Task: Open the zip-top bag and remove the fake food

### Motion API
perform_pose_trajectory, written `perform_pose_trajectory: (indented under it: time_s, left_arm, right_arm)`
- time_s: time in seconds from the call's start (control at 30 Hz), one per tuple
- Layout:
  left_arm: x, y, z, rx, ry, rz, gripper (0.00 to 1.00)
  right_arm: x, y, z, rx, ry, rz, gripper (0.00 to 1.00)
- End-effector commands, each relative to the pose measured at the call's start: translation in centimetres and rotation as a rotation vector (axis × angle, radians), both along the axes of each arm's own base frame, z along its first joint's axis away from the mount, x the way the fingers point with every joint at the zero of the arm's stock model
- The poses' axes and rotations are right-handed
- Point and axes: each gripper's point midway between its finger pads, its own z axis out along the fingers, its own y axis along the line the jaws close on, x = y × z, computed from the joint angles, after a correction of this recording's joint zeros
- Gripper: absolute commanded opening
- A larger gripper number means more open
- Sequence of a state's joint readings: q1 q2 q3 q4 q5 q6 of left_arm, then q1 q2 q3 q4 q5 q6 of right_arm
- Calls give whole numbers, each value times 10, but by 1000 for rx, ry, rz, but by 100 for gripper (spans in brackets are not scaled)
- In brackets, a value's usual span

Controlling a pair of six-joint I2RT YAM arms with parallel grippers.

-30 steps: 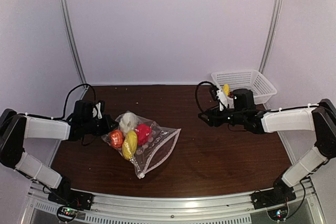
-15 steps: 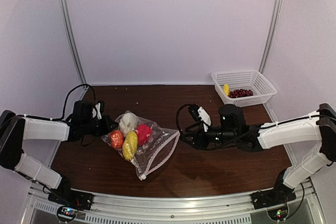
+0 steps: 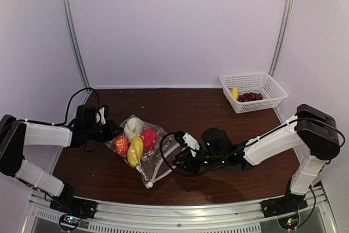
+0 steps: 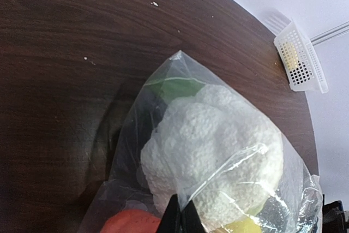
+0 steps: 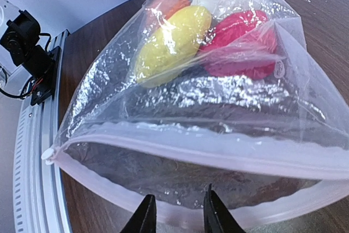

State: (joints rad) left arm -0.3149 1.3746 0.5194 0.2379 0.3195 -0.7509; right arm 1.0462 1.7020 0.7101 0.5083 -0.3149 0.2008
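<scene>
- Left end effector [image 4: 182, 219] is clamped together on the thin film at the far-left end of the bag [image 3: 155, 156], just beside the white piece [image 4: 218, 145].
- Right end effector [image 5: 177, 211] sits low at the bag's open mouth on the right, fingers part-way apart. Nothing is gripped between them that I can make out.
- The bag lies left of centre on the tabletop [image 3: 218, 118]. The food [image 3: 134, 144] is bunched at its far-left end, well back from the mouth.
- Risk one: the lower lip of the zip strip [image 5: 191, 145] lies right across the fingertips. Drive in too low and they likely snag it and shove the whole bag left.
- Risk two: that left pinch holds slick film only. A hard push or pull could slide it free, and the bag then goes with the right arm.
- Risk three: closing too early grabs plastic, not food.
- Risk four: the yellow piece [image 5: 172, 39] and red piece [image 5: 240, 36] are rounded and could squirt deeper when nudged.
- Room: there is bare tabletop right of and beyond the bag, and the basket [image 3: 262, 103] is well apart at far right.
- Tight spots: the bag's near corner is close to the near edge, and the left arm crowds the far-left side.
</scene>
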Motion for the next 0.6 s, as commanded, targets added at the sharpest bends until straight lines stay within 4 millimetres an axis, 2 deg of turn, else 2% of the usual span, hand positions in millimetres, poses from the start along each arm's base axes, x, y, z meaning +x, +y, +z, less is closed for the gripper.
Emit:
perform_pose_trajectory:
  time_s: [0.0,0.27,0.43,0.57]
  left_arm:
    - [-2,-1,-2,-25,-2,-8,0]
    - [-6,-4,-3,-46,-3,-23,0]
    - [-9,-3,-8,-56,4,-21,0]
    - [-10,-6,-11,-75,12,-30,0]
  right_arm:
    - [21,23,21,93,-29,-66,30]
    - [39,54,11,167,83,-124,28]
    - [43,74,5,231,181,-106,26]
    - [57,76,3,336,277,-138,26]
